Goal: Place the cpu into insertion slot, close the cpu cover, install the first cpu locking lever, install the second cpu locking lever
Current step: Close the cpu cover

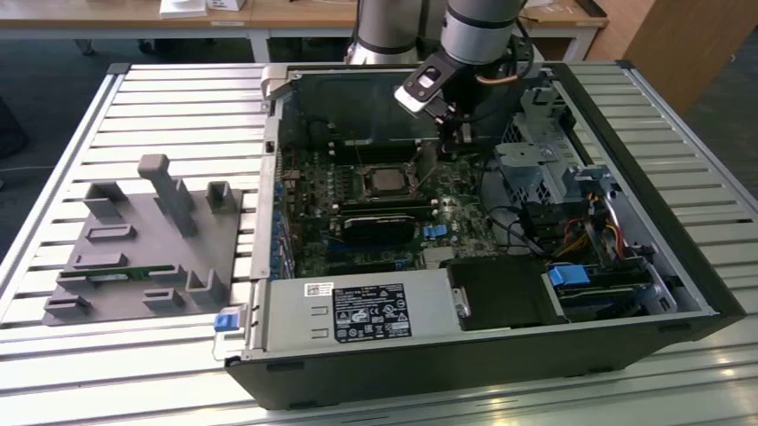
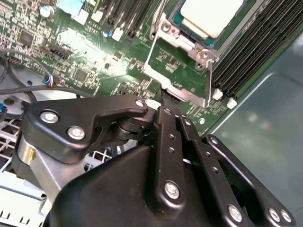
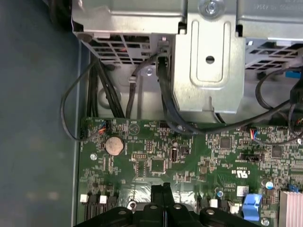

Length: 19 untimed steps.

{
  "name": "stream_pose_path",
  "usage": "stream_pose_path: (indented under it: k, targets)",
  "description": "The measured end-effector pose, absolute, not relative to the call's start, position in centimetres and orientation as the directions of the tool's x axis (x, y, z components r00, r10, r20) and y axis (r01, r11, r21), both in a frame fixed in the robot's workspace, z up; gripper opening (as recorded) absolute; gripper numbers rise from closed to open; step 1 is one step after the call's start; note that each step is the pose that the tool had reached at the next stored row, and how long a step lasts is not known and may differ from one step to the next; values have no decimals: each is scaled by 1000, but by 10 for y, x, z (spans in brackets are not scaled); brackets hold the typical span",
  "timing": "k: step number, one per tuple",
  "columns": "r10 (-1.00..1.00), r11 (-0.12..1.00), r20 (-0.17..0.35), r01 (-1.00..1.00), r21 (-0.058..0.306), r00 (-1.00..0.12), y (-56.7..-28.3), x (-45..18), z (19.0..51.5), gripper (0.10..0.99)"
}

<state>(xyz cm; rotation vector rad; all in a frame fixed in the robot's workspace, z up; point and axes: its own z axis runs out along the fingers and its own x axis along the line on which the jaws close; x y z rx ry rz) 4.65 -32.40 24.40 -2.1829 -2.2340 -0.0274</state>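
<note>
Exterior view: I see the gripper (image 1: 450, 146) lowered inside the open computer case (image 1: 474, 368), near the cpu (image 1: 386, 180) seated in the insertion slot (image 1: 359, 176). Second wrist view: clenched fingers (image 2: 163, 127) touch the opened cpu cover (image 2: 182, 91) at its rim. First wrist view: fingertips (image 3: 158, 194) pressed together above the motherboard (image 3: 189, 156).

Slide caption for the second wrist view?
Gripper tip at the open cpu cover's edge, cpu seated just beyond.

A pale slatted bench (image 1: 177, 106) carries two things. An open black computer case (image 1: 391, 377) lies toward the exterior view's right, with a grey moulded fixture (image 1: 142, 257) just beside it, leftward.
</note>
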Motion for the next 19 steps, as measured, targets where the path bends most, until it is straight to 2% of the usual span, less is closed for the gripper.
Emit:
stream_pose_path:
  k: [19]
  targets:
    - [999, 23, 25, 1000, 0, -23, -324, 23, 244, 106]
